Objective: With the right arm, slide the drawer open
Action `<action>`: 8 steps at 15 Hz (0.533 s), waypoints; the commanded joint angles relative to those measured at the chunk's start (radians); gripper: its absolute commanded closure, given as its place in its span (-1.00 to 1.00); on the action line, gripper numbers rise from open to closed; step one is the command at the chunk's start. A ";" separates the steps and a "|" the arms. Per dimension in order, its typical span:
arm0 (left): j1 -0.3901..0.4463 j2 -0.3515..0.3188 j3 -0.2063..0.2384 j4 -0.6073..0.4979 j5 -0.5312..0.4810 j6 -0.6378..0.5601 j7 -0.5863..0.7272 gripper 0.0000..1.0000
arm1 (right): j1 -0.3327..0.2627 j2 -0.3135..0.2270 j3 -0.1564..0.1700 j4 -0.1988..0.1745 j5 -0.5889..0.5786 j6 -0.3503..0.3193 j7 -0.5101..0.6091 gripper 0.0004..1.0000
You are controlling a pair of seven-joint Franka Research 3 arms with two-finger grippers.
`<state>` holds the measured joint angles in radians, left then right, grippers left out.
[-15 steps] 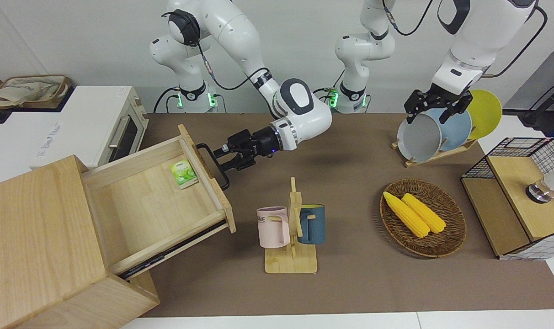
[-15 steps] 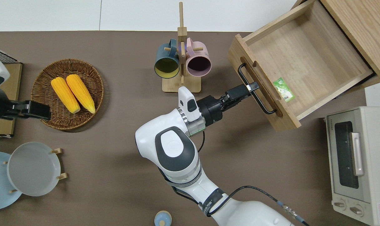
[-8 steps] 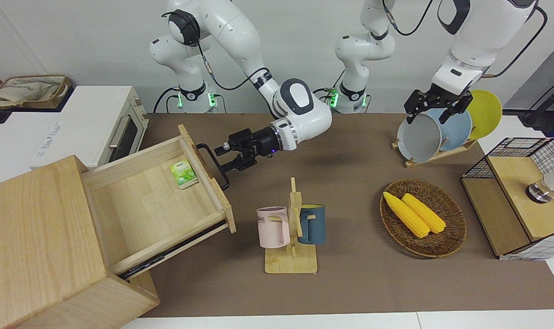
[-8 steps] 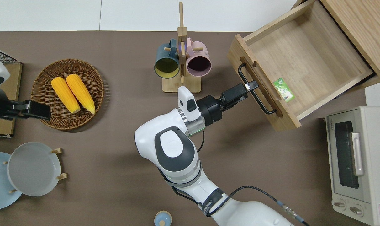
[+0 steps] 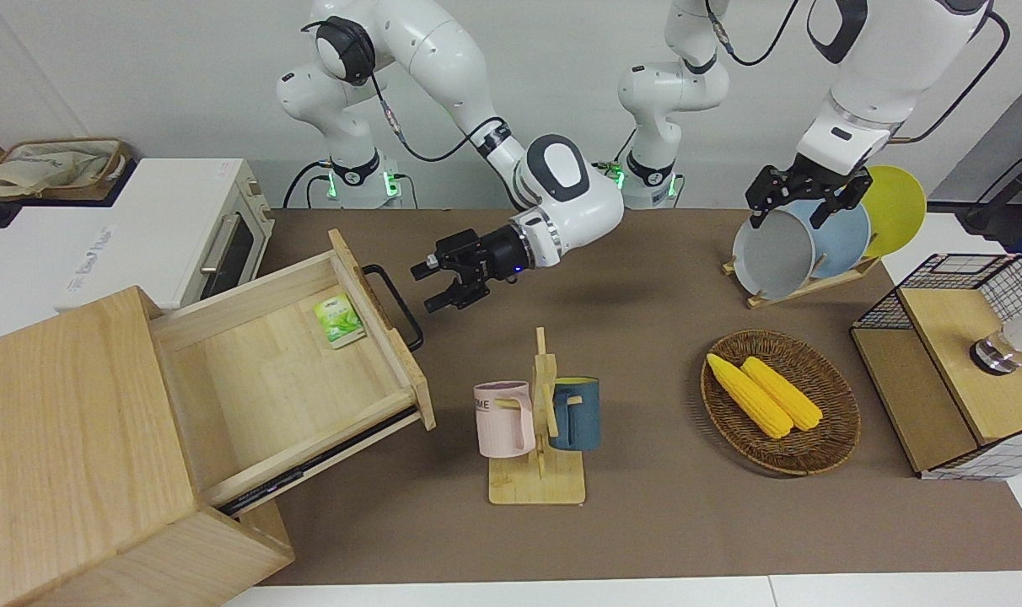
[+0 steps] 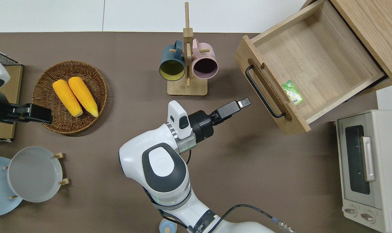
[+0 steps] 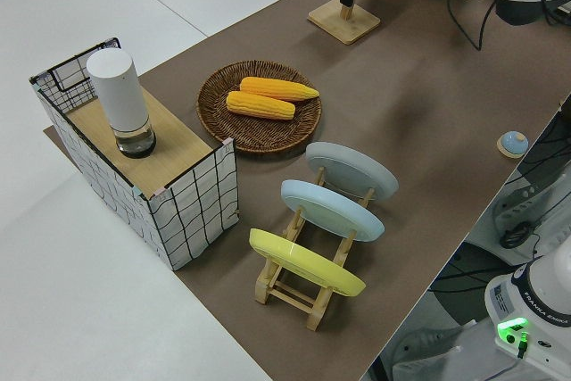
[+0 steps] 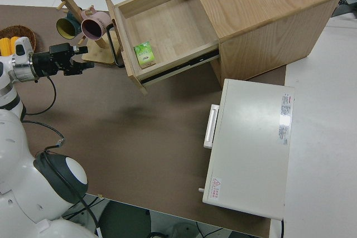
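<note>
**Kid:** What do you see from the front?

**Friend:** The drawer (image 5: pixel 283 362) sticks far out of the big wooden box (image 5: pixel 72 455). A little green packet (image 5: pixel 339 322) lies inside it. The right gripper (image 5: pixel 431 285) is near the black handle (image 5: pixel 393 305) but not touching it. Its fingers are apart and hold nothing.

**Kid:** And from above?

**Friend:** The right gripper (image 6: pixel 243 103) is over the bare brown table (image 6: pixel 118 129), between the mug rack (image 6: pixel 187 64) and the drawer (image 6: pixel 312 61). The left arm is parked. Its gripper (image 6: pixel 37 113) is open.

**Kid:** And from the right side?

**Friend:** The drawer (image 8: pixel 167 32) is open, and the gripper (image 8: pixel 83 58) is just beside the handle (image 8: pixel 115 45).
</note>
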<state>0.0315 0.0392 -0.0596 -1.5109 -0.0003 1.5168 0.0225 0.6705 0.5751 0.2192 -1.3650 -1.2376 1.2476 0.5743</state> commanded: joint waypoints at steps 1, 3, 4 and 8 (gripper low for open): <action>0.004 0.011 -0.006 0.026 0.017 -0.020 0.010 -0.99 | -0.012 -0.049 0.012 0.066 0.142 0.001 0.016 -0.96; 0.004 0.011 -0.006 0.026 0.017 -0.020 0.010 -0.99 | -0.031 -0.079 0.023 0.073 0.207 0.012 0.018 -0.96; 0.004 0.011 -0.006 0.026 0.017 -0.020 0.010 -0.99 | -0.040 -0.095 0.023 0.086 0.246 0.019 0.018 -0.96; 0.004 0.011 -0.006 0.026 0.017 -0.020 0.010 -0.99 | -0.109 -0.170 0.020 0.119 0.473 0.090 0.018 -0.96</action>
<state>0.0315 0.0392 -0.0596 -1.5109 -0.0003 1.5168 0.0225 0.6368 0.4680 0.2246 -1.2571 -0.9276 1.2696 0.5768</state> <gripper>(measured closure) 0.004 0.018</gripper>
